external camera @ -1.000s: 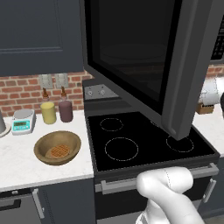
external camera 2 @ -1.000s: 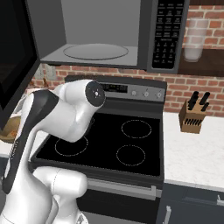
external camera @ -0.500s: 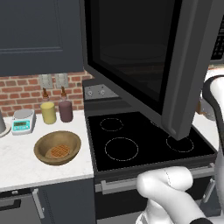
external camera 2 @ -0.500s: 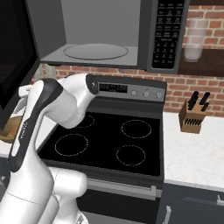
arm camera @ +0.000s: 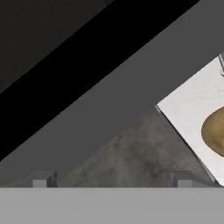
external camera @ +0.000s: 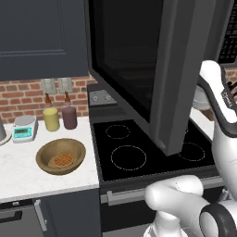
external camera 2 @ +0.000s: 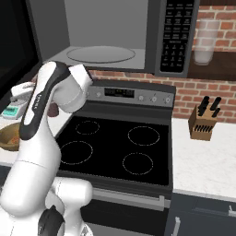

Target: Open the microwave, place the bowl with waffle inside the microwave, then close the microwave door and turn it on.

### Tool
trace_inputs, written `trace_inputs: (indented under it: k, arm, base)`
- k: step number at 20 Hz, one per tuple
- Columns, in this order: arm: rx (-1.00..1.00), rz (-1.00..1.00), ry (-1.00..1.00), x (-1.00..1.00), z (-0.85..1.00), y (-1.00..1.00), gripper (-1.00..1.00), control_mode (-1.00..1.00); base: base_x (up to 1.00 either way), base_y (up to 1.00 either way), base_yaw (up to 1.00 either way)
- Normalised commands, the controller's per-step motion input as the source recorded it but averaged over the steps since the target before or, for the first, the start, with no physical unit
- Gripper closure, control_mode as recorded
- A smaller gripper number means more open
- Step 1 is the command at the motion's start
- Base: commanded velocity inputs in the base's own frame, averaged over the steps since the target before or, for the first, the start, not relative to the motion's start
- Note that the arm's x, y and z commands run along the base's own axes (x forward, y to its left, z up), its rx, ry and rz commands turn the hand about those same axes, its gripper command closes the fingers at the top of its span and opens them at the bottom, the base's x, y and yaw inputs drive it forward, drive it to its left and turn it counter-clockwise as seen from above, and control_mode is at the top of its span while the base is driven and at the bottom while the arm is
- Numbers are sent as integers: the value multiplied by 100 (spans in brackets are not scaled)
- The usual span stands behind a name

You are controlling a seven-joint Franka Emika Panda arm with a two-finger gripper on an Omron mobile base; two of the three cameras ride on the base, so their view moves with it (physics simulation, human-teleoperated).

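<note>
Left base view, left to right. A small digital scale [external camera: 24,128] sits on the white surface [external camera: 28,173] against the brick wall, with a yellow bottle [external camera: 51,117] and a dark maroon bottle [external camera: 69,115] just beside it. In front of these, apart from them, the bowl [external camera: 60,156] rests upright on the surface, rim up; the waffle [external camera: 62,160] lies flat in its middle. Both are round, so no long axis can be told. To the right lies the black stove [external camera: 148,150]. Above it the microwave door [external camera: 152,69] hangs swung wide open, its glass window facing left toward the bowl and its long edge vertical.

Right base view. The microwave [external camera 2: 124,39] stands open above the stove; its pale cavity holds the flat glass turntable [external camera 2: 101,54], and the button panel [external camera 2: 177,37] is at its right. A knife block [external camera 2: 205,120] stands on the surface right of the stove.

Hand view. The tool [arm camera: 111,179] is wide open: its two fingertips [arm camera: 42,179] stand far apart and hold nothing, but the left one is against the microwave door, pushing it further open. It looks past the door's dark edge toward the floor, with a corner of the surface and part of the bowl's rim at the right edge.
</note>
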Motion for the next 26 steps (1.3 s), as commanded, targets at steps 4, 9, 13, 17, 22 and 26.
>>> trace_inputs:
  k: [4, 9, 13, 17, 22, 26]
  arm:
    - [0, 28, -7, -5, 0, 66, -100, -100]
    - [0, 15, -18, -16, 0, 65, -100, -100]
    - [0, 1, -16, -19, 0, 38, -100, -100]
    - [0, -3, -2, -29, 0, 0, -100, -100]
    - [2, -15, 1, -54, 0, -40, -100, -100]
    - [1, -17, 10, -44, 0, -53, -100, -100]
  base:
    - [0, 0, 0]
    - [0, 0, 0]
    - [0, 0, 0]
    - [0, 0, 0]
    - [0, 0, 0]
    - [0, 0, 0]
